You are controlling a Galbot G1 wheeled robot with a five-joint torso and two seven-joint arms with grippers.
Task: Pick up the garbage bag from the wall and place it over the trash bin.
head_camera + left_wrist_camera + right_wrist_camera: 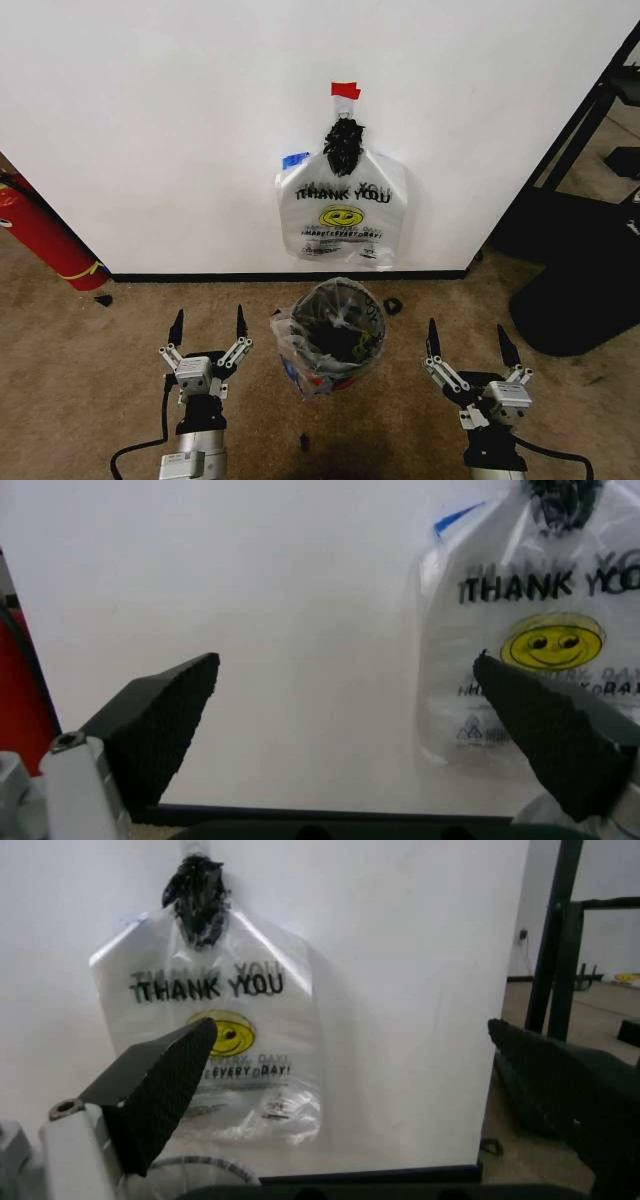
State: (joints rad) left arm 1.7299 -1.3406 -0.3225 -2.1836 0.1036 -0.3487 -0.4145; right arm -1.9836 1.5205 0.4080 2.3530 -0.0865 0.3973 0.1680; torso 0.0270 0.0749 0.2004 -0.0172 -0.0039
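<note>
The trash bin (335,330), round black wire mesh, stands on the brown floor in front of the wall (150,120). The garbage bag (300,360), crinkly see-through plastic with blue patches, is draped over the bin's rim and down its sides. My left gripper (209,325) hovers open to the left of the bin. To the bin's right my right gripper (467,340) is open too. Both point at the wall with nothing between their fingers. The wrist views show each open gripper (345,675) (350,1035) facing the wall.
A white "THANK YOU" smiley bag (342,215) (540,630) (225,1042) hangs from a black bunch (343,145) under red tape (345,90). A red fire extinguisher (40,235) leans at the left. A black stand (580,260) fills the right. Black baseboard (200,276).
</note>
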